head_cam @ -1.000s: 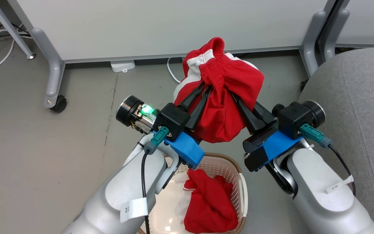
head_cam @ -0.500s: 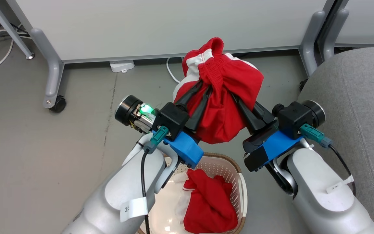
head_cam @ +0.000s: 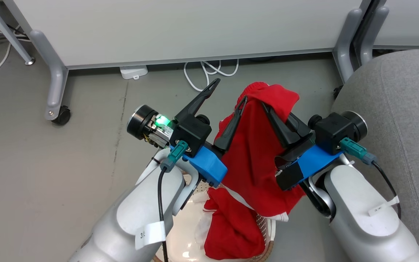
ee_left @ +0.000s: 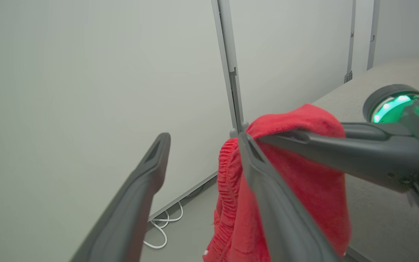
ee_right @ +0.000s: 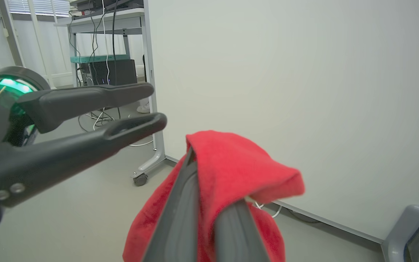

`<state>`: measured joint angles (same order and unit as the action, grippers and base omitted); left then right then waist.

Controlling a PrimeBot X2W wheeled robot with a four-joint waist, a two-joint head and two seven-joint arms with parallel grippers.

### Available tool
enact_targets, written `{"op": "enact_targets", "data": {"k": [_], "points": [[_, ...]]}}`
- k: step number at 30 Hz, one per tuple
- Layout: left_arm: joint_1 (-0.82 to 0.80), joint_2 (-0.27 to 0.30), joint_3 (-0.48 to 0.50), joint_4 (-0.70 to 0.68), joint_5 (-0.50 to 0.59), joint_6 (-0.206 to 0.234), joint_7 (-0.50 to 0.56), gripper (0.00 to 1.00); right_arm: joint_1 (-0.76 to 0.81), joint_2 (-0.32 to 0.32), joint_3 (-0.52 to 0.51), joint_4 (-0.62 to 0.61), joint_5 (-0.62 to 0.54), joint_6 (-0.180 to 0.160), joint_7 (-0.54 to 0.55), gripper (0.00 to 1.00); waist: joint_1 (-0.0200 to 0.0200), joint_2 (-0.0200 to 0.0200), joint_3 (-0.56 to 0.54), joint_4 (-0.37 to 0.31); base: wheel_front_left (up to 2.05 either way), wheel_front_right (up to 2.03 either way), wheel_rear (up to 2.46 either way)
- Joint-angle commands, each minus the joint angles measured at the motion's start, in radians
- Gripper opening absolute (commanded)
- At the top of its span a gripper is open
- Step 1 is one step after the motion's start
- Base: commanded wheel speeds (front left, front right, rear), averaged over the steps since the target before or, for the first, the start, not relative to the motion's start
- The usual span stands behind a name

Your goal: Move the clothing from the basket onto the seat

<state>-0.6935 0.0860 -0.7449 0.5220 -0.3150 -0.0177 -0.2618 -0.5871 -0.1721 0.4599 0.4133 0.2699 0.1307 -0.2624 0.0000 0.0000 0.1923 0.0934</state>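
One piece of the red clothing (head_cam: 256, 156) hangs from my right gripper (head_cam: 266, 106), which is shut on its top fold above the basket. My left gripper (head_cam: 230, 89) stands open beside it. Its inner finger lies against the cloth and its outer finger is apart. The left wrist view shows the open left gripper (ee_left: 202, 140) with the hanging garment (ee_left: 296, 196) to its right. In the right wrist view the cloth (ee_right: 238, 163) drapes over my right gripper (ee_right: 213, 182). A second red garment (head_cam: 231, 225) lies in the cream basket (head_cam: 272, 227). The grey seat (head_cam: 395, 109) is at the right.
A white partition panel (head_cam: 180, 29) on grey castor legs (head_cam: 55, 91) stands ahead. White cables (head_cam: 209, 71) lie on the floor under it. The grey floor spreads open at the left. In the right wrist view a desk with cables and equipment (ee_right: 104, 69) stands behind.
My left gripper has opened and let go of the garment. The bunched cloth has dropped and now hangs long from the right gripper alone. The camera shifted slightly.
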Motion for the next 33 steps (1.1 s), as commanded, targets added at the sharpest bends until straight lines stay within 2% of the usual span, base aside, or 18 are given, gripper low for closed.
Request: {"op": "enact_targets", "data": {"k": [1,16,33], "points": [[0.003,-0.001,0.007,-0.001,0.008,0.003,-0.005,1.00,0.007,-0.004,-0.004,-0.005,-0.002,0.000,-0.004,0.00,0.0000,0.0000,0.002,-0.002,0.00,0.00,0.00],[-0.018,0.006,0.010,0.000,0.020,-0.001,-0.005,1.00,-0.010,-0.003,-0.075,-0.031,-0.021,0.000,-0.004,0.00,0.0000,0.0000,0.059,-0.056,0.00,0.00,0.00],[-0.054,0.005,-0.022,0.022,0.046,-0.017,-0.005,1.00,0.005,-0.005,-0.200,-0.083,-0.041,0.000,-0.004,0.00,0.0000,0.0000,0.159,-0.209,0.00,0.00,0.00]]}}
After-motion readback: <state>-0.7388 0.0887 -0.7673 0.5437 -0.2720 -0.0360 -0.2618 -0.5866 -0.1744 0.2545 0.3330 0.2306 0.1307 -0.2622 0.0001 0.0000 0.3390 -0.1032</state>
